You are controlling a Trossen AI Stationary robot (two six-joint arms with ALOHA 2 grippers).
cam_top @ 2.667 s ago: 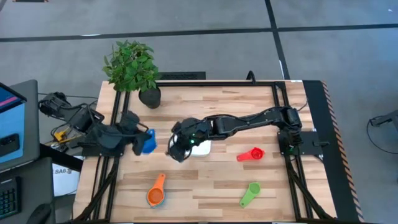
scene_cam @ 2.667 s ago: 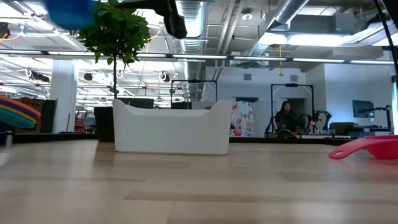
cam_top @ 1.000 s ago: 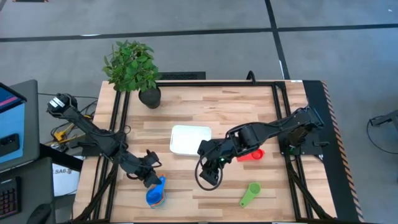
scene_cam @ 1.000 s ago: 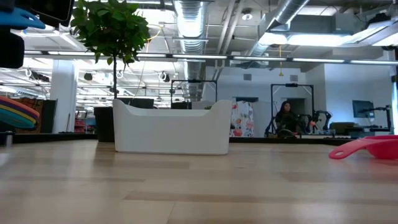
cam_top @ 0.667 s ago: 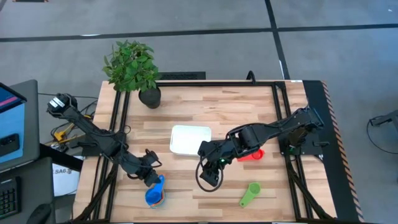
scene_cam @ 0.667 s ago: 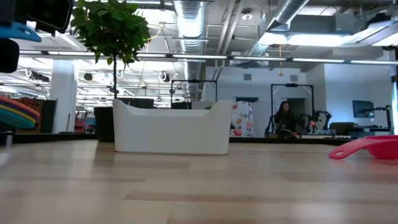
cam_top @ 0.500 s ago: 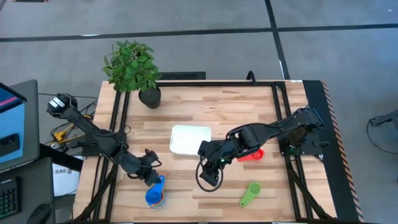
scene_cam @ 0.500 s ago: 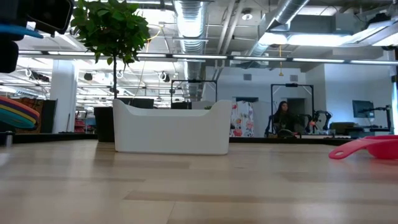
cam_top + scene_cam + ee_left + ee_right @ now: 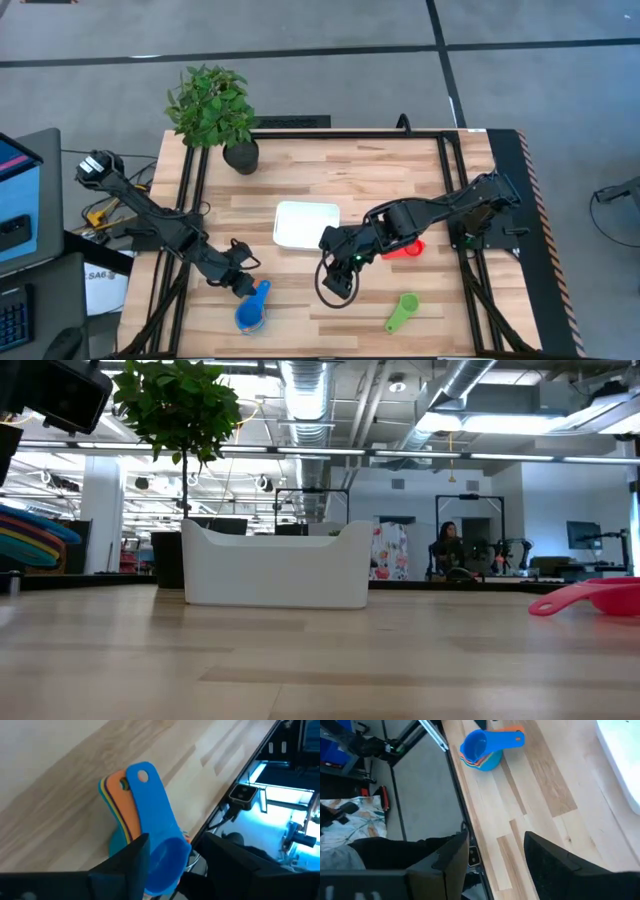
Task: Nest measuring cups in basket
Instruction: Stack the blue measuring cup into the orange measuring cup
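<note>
A stack of nested measuring cups stands near the table's near-left edge, a blue cup on top over orange, yellow and light blue ones. My left gripper is open just above it, its fingers by the end of the blue cup's handle. My right gripper hovers open and empty over the table's middle, right of the stack. The white basket sits at mid-table with no cup showing inside it. A red cup and a green cup lie to the right.
A potted plant in a black pot stands at the far-left corner. Bare wood lies between basket and stack. The low view shows the basket, the red cup, and a person far back in the room.
The blue cup has come down from high in the low view onto the stack, and its handle now shows free beside the left fingers. My left gripper has come down and moved toward the table's near edge. The right arm has moved away from over the basket.
</note>
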